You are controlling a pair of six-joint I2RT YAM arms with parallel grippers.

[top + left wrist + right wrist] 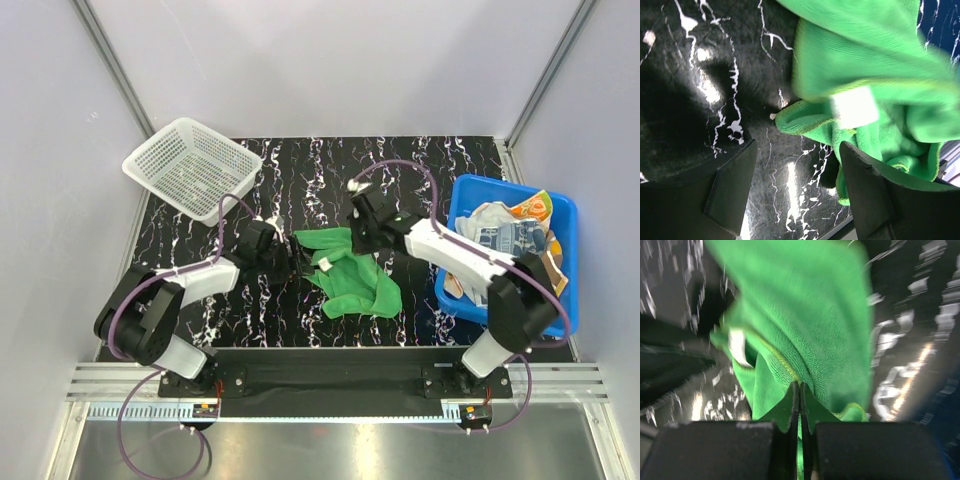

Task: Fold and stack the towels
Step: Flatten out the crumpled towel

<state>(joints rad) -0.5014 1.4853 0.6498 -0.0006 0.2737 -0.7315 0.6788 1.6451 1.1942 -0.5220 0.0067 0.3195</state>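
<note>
A plain green towel (350, 272) lies crumpled in the middle of the black marbled table, with a white label (854, 106) showing. My right gripper (362, 240) is shut on the towel's far right edge (805, 340) and holds it slightly lifted. My left gripper (292, 262) is open just left of the towel; the towel's left edge lies between the closing jaws. Other towels, one orange with white prints (530, 208), lie bunched in the blue tub (462, 200).
A white mesh basket (190, 166) stands at the back left. The blue tub sits at the right table edge, beside my right arm. White walls enclose the table on three sides.
</note>
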